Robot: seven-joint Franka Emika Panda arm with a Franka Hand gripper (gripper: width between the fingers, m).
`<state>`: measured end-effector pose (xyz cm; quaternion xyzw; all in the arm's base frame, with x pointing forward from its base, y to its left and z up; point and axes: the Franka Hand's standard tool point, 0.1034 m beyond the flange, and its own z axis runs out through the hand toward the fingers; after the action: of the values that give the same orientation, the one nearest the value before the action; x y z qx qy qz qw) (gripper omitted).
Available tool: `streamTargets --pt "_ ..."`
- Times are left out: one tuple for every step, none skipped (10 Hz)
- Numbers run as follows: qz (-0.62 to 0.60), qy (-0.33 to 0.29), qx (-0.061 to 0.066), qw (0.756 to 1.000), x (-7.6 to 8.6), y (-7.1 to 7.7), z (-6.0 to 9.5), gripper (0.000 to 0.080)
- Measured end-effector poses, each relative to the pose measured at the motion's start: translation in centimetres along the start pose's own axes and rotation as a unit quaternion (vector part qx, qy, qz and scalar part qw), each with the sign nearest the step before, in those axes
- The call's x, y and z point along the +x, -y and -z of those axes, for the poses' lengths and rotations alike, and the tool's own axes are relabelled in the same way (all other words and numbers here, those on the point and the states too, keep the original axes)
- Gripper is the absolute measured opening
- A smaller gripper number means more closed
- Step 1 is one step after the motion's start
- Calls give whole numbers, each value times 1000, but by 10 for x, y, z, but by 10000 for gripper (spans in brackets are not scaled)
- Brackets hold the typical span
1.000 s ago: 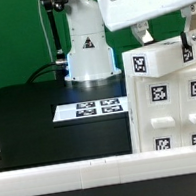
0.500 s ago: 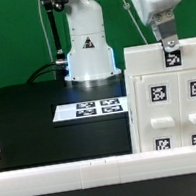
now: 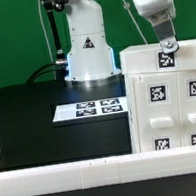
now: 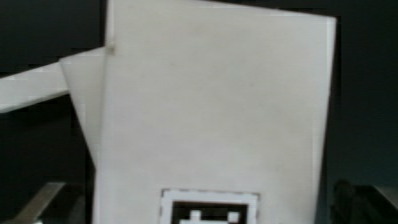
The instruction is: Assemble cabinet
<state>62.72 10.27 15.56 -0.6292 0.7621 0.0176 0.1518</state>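
In the exterior view, the cabinet (image 3: 169, 96) is seen standing on the black tabletop (image 3: 38, 114) at the exterior view's right, its white front set with several black-and-white tags and protruding handles. The hand (image 3: 166, 46) is lowered onto the cabinet's upper edge, where a tag (image 3: 167, 60) is placed just below the fingertips; the fingers are spread, not pinched. The marker board (image 3: 89, 109) is laid flat on the tabletop, just beside the cabinet's left side (as seen in this view) and in front of the robot base (image 3: 87, 49). A white rail (image 3: 66, 174) is run across the foreground.

In the wrist view, the frame is filled by a tall white panel of the cabinet (image 4: 214, 110), with one tag (image 4: 208, 212) partly visible. Dark finger tips (image 4: 43, 198) are seen on either side of the panel, well apart, though contact cannot be confirmed.
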Motion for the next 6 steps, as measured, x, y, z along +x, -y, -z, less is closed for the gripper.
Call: streamTargets --pt "33 5 -25 999 -2 -3 3 647" --pt "81 11 -37 996 -5 -1 10 649" --pt "144 21 -52 988 -10 1 16 649" --pt "197 28 -64 978 -15 0 19 649" --pt "249 35 -71 965 -19 1 21 649" --pt "277 34 -66 958 -17 3 19 649"
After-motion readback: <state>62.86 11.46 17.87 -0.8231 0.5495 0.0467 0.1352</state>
